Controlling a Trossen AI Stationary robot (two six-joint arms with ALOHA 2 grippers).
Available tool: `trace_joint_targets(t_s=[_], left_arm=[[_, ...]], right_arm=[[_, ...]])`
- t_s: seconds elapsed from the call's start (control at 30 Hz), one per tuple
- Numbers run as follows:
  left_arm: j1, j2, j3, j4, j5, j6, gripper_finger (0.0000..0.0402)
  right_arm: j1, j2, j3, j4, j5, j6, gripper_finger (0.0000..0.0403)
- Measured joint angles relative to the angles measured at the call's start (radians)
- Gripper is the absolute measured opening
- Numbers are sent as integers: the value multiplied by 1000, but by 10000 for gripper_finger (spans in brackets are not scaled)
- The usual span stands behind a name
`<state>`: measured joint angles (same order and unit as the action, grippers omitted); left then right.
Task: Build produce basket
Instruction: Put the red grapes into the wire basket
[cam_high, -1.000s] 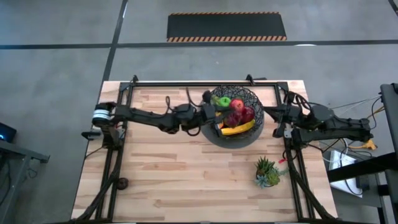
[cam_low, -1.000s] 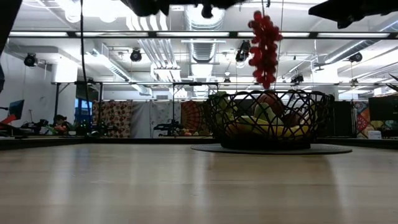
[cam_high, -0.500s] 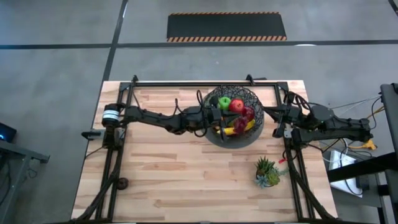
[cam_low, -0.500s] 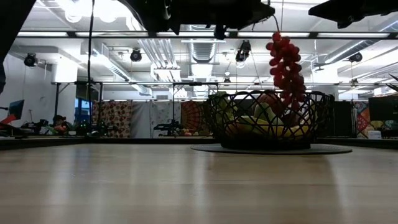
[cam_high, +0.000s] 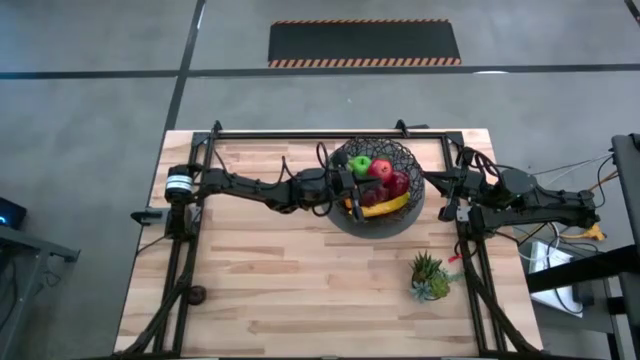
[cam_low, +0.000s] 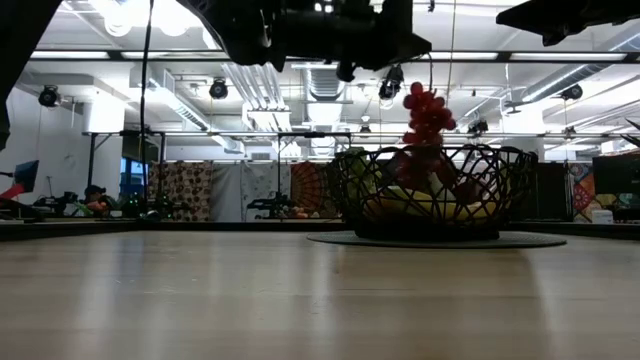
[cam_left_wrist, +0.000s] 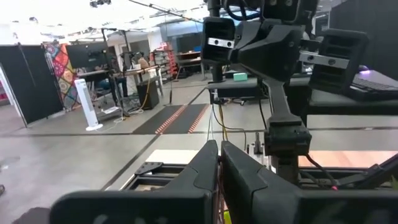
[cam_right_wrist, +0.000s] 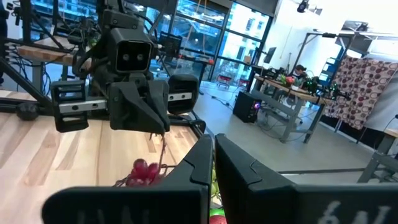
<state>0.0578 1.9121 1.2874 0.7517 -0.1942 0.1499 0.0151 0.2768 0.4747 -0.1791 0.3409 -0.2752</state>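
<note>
The black wire basket (cam_high: 396, 151) stands on its dark disc base at the table's far middle and shows in the low view (cam_low: 350, 190). It holds a green apple (cam_high: 360, 164), a red apple (cam_high: 381, 170) and a banana (cam_high: 388, 207). My left gripper (cam_high: 350, 193) hovers over the basket's left rim, shut on a dark red grape bunch (cam_low: 427, 120). My right gripper (cam_high: 443, 190) waits to the right of the basket with its fingers shut (cam_right_wrist: 211, 155). My left gripper (cam_right_wrist: 158, 127) pinches the thin stem (cam_right_wrist: 163, 146) at the top of the grape bunch between its two fingers, which point roughly level from the table's left. The bunch (cam_right_wrist: 140, 168) hangs below the fingers, and its lower grapes (cam_low: 432, 180) are down inside the basket.
A small spiky green potted plant (cam_high: 430, 277) stands near the table's right near corner. Bare wooden tabletop (cam_high: 280, 270) spreads to the left of and in front of the basket. Black frame rails run along the left, right and far edges.
My left gripper moved a little toward the table's right, over the basket, and came down, staying shut on the stem. The grape bunch, which hung clear above the rim, swung right and then sank, so its lower part now sits inside the basket.
</note>
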Motion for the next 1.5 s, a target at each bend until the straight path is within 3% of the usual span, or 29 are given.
trace_joint_targets(t_s=[0.3,0.6,0.9,1.2,1.5], left_arm=[[2,0,-29,-2,-13,-47,0],[13,-2,-66,-38,-91,-29,0],[23,-2,-68,-196,-307,161,0],[28,-2,-68,-352,-368,262,0],[30,-2,-70,-404,-437,391,0]], right_arm=[[0,0,0,-2,0,6,9],[0,0,0,-2,0,6,9],[0,0,0,-6,0,14,9],[0,1,0,-23,0,14,9],[0,1,0,-26,0,21,9]])
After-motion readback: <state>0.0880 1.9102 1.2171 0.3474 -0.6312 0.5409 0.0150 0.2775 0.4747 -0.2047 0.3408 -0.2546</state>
